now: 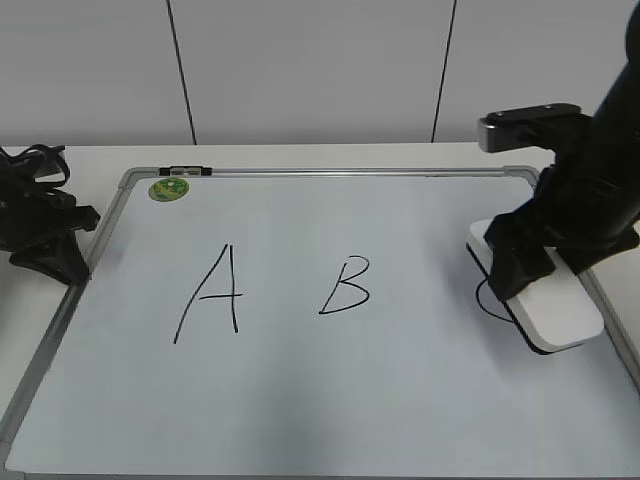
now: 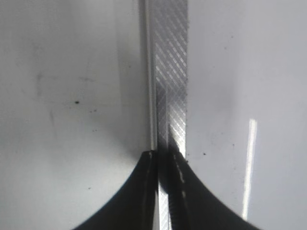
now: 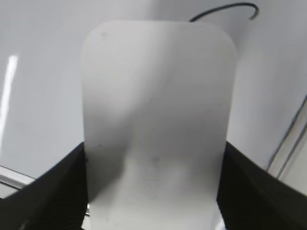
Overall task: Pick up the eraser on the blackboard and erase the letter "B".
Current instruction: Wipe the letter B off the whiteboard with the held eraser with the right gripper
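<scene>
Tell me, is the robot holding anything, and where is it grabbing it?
The right gripper has its jaws on the two long sides of the white rounded-rectangular plastic eraser. The left gripper holds nothing.

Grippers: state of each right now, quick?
Left gripper: shut, holding nothing, over the blackboard frame.
Right gripper: shut on the eraser.

Your right pincer (image 1: pixel 528 262) sits astride the eraser (image 1: pixel 555 305), which lies on the blackboard (image 1: pixel 400 400) by its right edge. Left of the pincer comes the letter "B" (image 1: pixel 346 285), farther left the "A" (image 1: pixel 210 292). The "C" (image 1: pixel 487 300) lies partly under the eraser.
</scene>
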Controlling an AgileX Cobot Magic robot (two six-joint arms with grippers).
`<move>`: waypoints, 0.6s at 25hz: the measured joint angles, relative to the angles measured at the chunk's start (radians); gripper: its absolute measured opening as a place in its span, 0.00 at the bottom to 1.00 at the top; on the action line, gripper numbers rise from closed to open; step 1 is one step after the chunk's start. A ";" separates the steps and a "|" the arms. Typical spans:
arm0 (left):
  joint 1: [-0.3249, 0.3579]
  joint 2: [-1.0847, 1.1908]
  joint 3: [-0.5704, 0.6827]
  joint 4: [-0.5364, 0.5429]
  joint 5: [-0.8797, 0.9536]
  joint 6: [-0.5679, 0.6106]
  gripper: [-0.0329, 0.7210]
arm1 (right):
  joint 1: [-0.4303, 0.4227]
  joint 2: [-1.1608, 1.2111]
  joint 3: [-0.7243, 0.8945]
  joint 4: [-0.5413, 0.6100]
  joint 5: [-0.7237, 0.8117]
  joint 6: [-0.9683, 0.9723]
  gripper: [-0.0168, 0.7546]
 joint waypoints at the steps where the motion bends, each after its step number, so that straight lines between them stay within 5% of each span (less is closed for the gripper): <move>1: 0.000 0.000 0.000 0.000 0.000 0.000 0.08 | 0.012 0.018 -0.024 0.002 0.011 0.000 0.72; 15: 0.000 0.000 0.000 -0.002 0.002 0.000 0.08 | 0.113 0.396 -0.450 0.006 0.173 0.000 0.72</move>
